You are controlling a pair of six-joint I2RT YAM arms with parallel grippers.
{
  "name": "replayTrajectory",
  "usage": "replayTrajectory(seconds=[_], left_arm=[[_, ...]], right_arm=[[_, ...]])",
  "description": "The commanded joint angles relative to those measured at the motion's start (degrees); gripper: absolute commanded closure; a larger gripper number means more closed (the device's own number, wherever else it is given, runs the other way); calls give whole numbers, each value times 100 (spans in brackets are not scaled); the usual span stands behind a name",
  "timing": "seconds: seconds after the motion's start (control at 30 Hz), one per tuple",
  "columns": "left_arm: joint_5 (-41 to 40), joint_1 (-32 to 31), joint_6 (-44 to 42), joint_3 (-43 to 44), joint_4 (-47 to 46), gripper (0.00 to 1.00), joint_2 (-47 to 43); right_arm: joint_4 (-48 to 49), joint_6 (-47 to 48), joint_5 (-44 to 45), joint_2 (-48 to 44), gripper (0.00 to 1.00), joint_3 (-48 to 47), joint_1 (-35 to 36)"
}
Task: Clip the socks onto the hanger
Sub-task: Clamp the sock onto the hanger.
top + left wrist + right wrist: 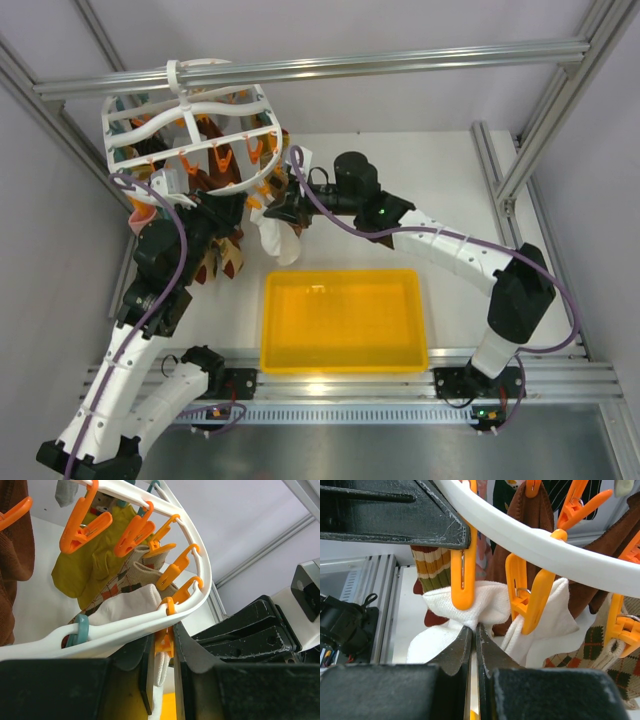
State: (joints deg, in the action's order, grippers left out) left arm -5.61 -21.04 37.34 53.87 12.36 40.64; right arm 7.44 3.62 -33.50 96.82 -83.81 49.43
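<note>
Pinching the sock, right end effector sits under hanger.

The hanger is white, carrying orange clips and a few teal clips. The socks are plain cream-white. Elsewhere I see a mustard-yellow sock, a brown sock, a tan argyle sock with orange-brown diamonds and a cuff striped olive and rust. The tray is yellow-orange.

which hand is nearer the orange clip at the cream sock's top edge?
Left. The left hand has the orange clip between its fingers; the right hand is just below it, shut on the cream sock.
</note>
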Motion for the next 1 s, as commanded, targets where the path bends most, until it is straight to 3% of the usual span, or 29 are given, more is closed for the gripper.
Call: replayTrajectory(seconds=[0.0,0.33,0.53,0.73,0.97], left_arm=[[-19,56,-25,-78,-225,100,40],[-2,56,19,-96,-217,100,31],[-19,56,27,-104,-181,91,14],[-2,56,-34,-96,-146,58,-65],[200,56,-227,-96,-129,39,-267]], right_arm=[[284,-98,-131,4,100,-364,-4],[310,-159,-140,127,100,-610,58],[381,-230,-148,145,100,-663,67],[267,-151,-148,145,100,-663,67],[196,-116,-105,171,100,-680,32]])
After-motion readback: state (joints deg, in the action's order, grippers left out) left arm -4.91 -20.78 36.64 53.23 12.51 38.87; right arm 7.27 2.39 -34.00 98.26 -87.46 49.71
